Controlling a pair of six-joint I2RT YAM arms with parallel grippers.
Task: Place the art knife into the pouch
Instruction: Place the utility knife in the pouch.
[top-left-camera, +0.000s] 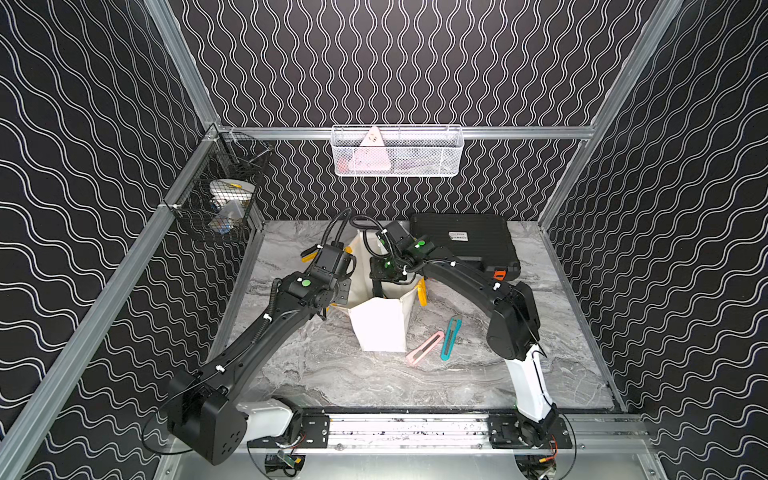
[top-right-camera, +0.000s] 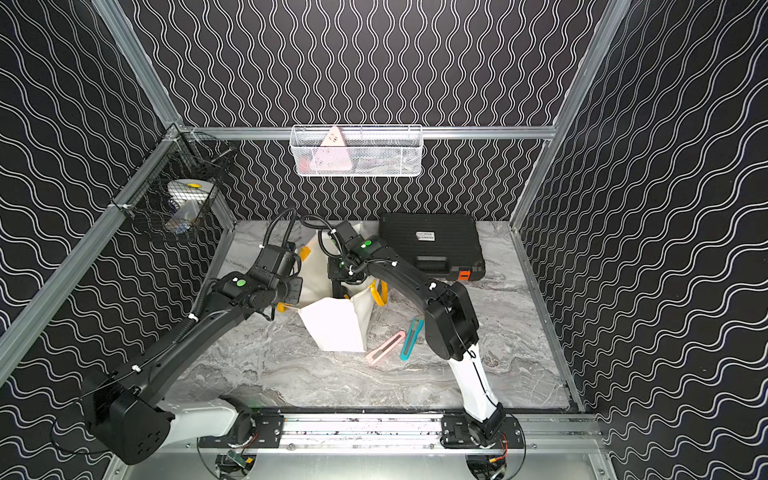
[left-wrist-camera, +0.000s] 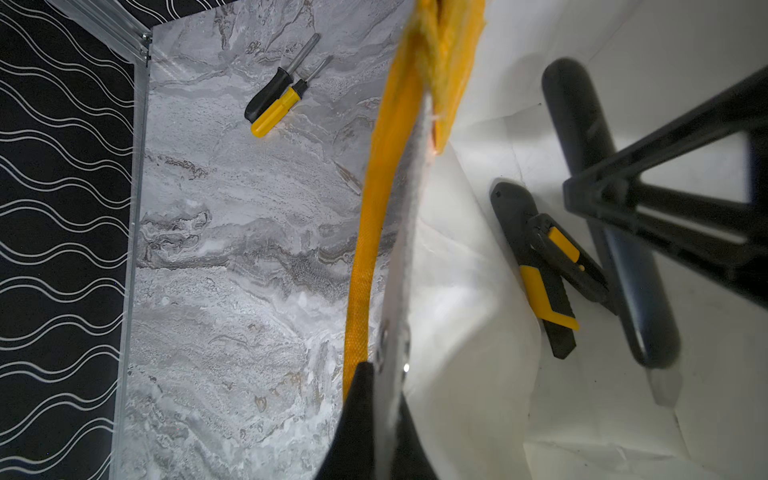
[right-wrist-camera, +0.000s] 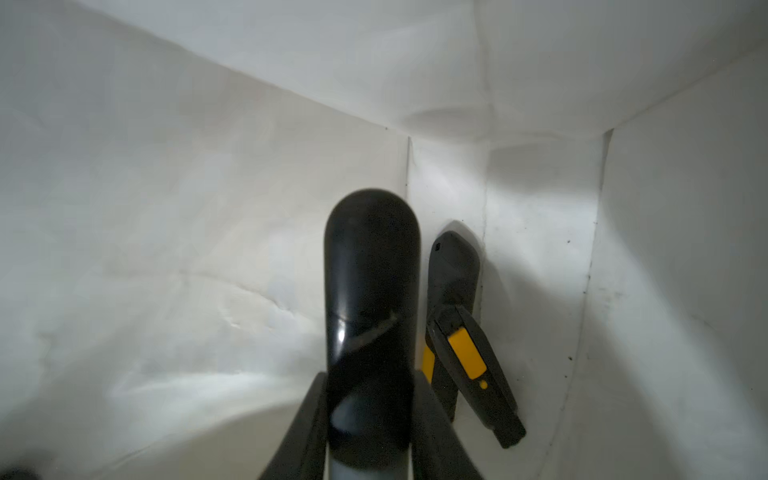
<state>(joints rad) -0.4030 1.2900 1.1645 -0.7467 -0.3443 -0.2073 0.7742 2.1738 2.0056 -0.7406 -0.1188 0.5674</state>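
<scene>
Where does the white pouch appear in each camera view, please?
Both top views: pouch stands open at centre.
Left wrist: pouch fills the right half, rim down the middle.
Right wrist: its inside fills the picture.
Shared landmark: yellow handles, unseen from the right wrist.

white gusseted fabric pouch, 2 yellow loop handles | upright mid-table, mouth open | glossy black round-ended art knife | inside the pouch, rounded end pointing toward its far side
</scene>
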